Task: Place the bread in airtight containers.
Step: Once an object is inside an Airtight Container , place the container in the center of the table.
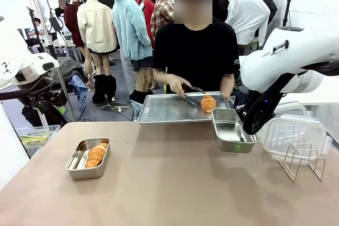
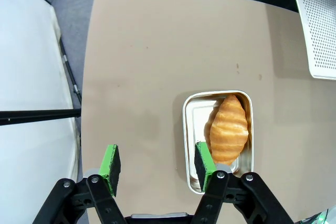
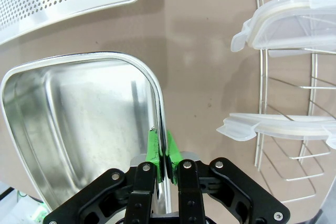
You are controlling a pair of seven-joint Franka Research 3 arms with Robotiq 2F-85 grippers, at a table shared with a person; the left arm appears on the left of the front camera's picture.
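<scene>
Risk sits with the right gripper (image 3: 161,150): fingers clamped on the thin rim of the empty container (image 3: 79,129), which could slip or tip if the bun (image 1: 207,102), now under the person's tongs (image 1: 193,89) on the tray (image 1: 164,110), drops in. Croissant (image 2: 229,129) already lies in the other container (image 2: 198,109); left gripper (image 2: 156,163) hangs fingers open above the counter (image 2: 157,51).

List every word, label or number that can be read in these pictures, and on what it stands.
No text reads clearly.
Dark print on the white right arm: too small to read.
Pale mark on the person's black sleeve: too blurred to read.
</scene>
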